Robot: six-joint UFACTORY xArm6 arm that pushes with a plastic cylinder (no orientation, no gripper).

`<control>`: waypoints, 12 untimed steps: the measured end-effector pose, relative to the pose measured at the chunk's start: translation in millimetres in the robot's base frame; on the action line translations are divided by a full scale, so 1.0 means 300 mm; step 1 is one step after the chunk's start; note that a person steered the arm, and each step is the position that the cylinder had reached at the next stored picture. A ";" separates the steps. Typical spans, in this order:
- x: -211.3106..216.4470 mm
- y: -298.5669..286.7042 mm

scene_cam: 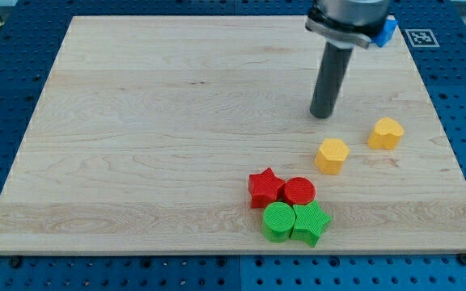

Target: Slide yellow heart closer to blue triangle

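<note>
Resting on the pale wooden desk (136, 121), the rod's tip (322, 115) — no hand here to open or close — stands above-left of the yellow heart block (386, 132), the blue triangle block (389, 31) lying top-right.

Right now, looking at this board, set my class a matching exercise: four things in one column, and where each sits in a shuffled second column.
Column one:
1. yellow heart
2. red star
3. green star
4. my tip

Column two:
A. lowest in the cluster, on its right
B. farthest toward the view's right
C. above the yellow hexagon, touching no block
D. left of the red cylinder

Pairs: 1-B, 2-D, 3-A, 4-C
</note>
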State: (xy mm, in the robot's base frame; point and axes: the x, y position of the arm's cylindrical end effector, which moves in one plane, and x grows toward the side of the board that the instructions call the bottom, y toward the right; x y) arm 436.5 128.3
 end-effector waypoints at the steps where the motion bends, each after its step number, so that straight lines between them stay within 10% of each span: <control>1: 0.084 0.012; 3: 0.221 0.163; 7: -0.176 0.330; 10: -0.046 0.428; 12: -0.290 0.449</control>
State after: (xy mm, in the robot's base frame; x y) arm 349.4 263.1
